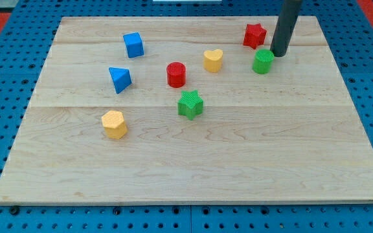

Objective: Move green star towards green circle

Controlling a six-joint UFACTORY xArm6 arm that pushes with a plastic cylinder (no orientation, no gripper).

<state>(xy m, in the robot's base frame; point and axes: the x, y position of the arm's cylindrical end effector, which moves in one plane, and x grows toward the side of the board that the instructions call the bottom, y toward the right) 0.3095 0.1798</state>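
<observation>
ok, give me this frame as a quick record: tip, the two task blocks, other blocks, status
tip: my tip at the view's top right, just right of and slightly above the green circle, close to it; contact unclear
green circle: near the view's top right
green star: board centre, down-left of the circle, apart from it
other blocks: red star, yellow heart, red cylinder, blue cube, blue triangle, yellow hexagon
status: star not yet near circle

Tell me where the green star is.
The green star sits near the board's middle, just below the red cylinder, well left and below the green circle.
</observation>
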